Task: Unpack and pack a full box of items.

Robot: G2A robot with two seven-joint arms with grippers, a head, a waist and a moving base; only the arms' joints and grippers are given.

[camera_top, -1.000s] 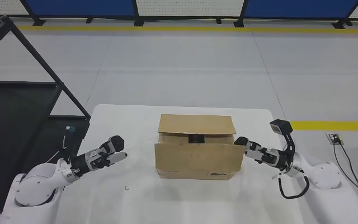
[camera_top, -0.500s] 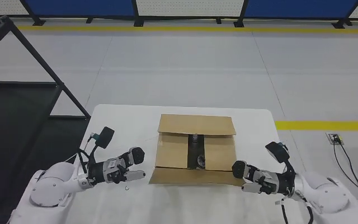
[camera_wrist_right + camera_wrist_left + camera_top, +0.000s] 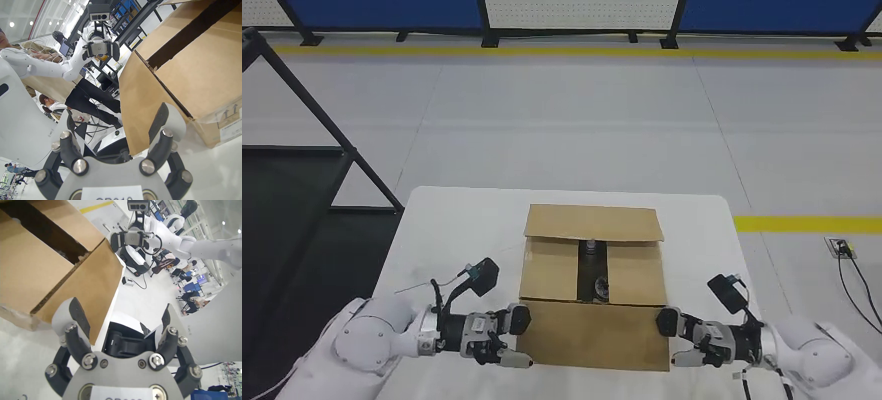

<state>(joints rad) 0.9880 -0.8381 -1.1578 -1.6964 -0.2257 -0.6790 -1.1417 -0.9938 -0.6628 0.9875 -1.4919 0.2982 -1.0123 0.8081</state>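
The cardboard box (image 3: 592, 222) stands in the middle of the white table (image 3: 462, 215), its top open. A dark bottle-like item (image 3: 589, 268) shows inside between the two side flaps. The front flap (image 3: 592, 338) is folded out toward the table's near edge. My left gripper (image 3: 514, 336) is at that flap's left edge, open, with the flap's corner (image 3: 90, 291) beside one of its fingers (image 3: 77, 311). At the flap's right edge is my right gripper (image 3: 670, 340), also open, and the flap's edge (image 3: 136, 106) runs between its fingers (image 3: 161, 115).
A black metal frame (image 3: 312, 110) stands off the table's left side. Bare table surface lies to the left and right of the box. The front flap reaches close to the table's near edge.
Both arms have come from the box's sides to the near side of the table. The front flap has swung from upright down and out toward the near edge.
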